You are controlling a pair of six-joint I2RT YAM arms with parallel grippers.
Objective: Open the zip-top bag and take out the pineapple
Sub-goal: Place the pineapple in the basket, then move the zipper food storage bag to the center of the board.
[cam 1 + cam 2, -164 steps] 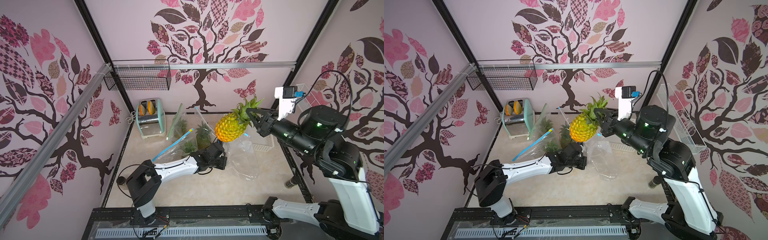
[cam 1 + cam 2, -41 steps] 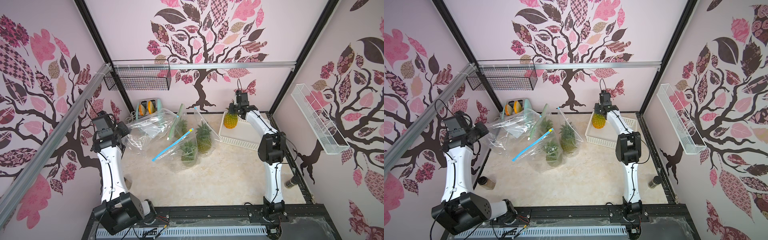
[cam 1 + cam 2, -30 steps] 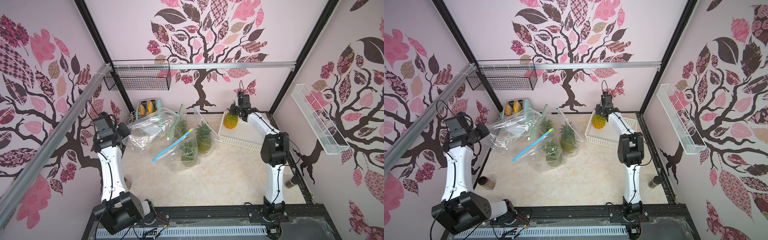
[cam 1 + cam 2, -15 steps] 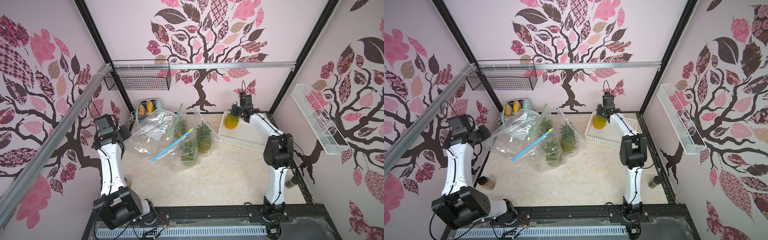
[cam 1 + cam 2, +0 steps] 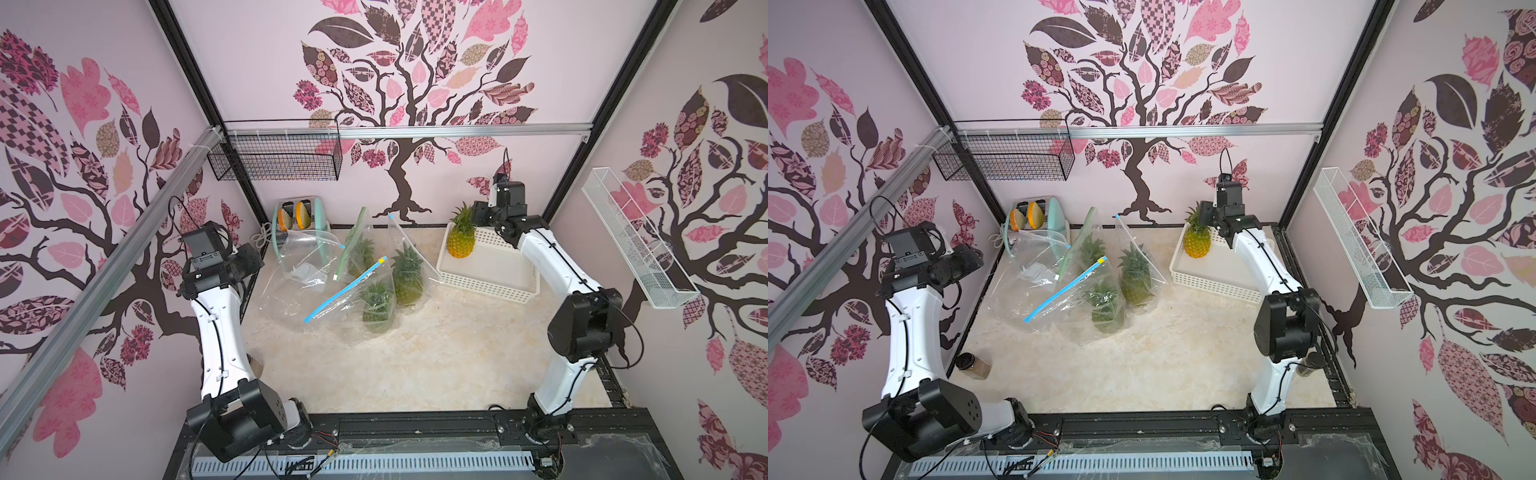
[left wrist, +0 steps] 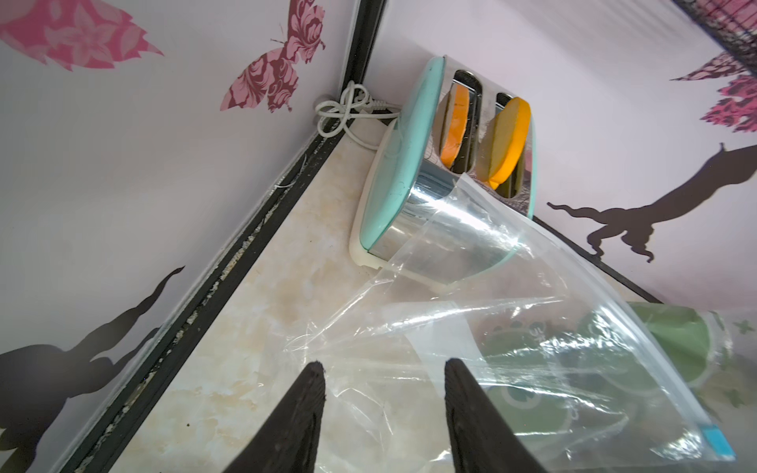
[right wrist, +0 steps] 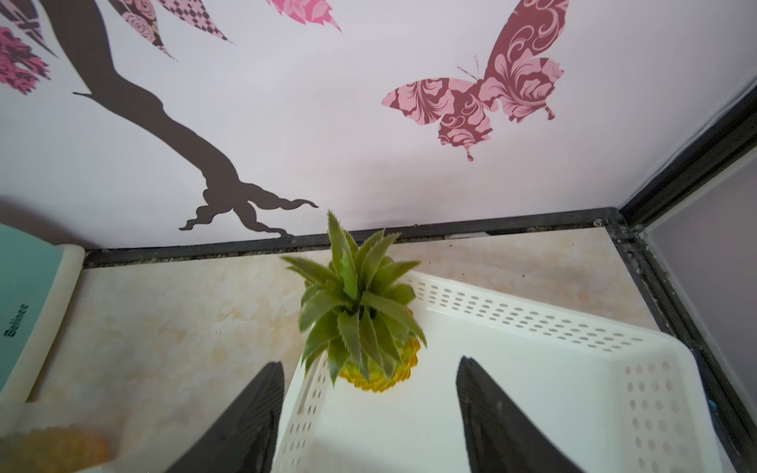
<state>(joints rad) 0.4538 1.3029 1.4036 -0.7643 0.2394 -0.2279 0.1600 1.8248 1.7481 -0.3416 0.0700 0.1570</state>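
Observation:
The yellow pineapple (image 5: 460,241) (image 5: 1197,243) stands upright in the back-left corner of the white basket (image 5: 490,270). My right gripper (image 5: 478,214) (image 5: 1204,216) hovers just above its green crown, open; in the right wrist view the pineapple (image 7: 364,327) sits free beyond the spread fingers of the gripper (image 7: 368,362). The empty zip-top bag (image 5: 299,266) (image 5: 1034,266) lies slack on the table against the toaster. My left gripper (image 5: 253,259) (image 6: 383,363) is open above the bag's (image 6: 532,348) edge, holding nothing.
Three more clear bags with green pineapples (image 5: 376,305) (image 5: 407,274) (image 5: 361,249) stand mid-table, one with a blue zip strip (image 5: 345,289). A mint toaster (image 5: 297,212) (image 6: 430,164) sits at the back left. A small jar (image 5: 973,365) stands by the left arm's base.
Both grippers have opened. The left one let go of the empty bag, which sank onto the table. The right one released the pineapple's crown, leaving it standing in the basket.

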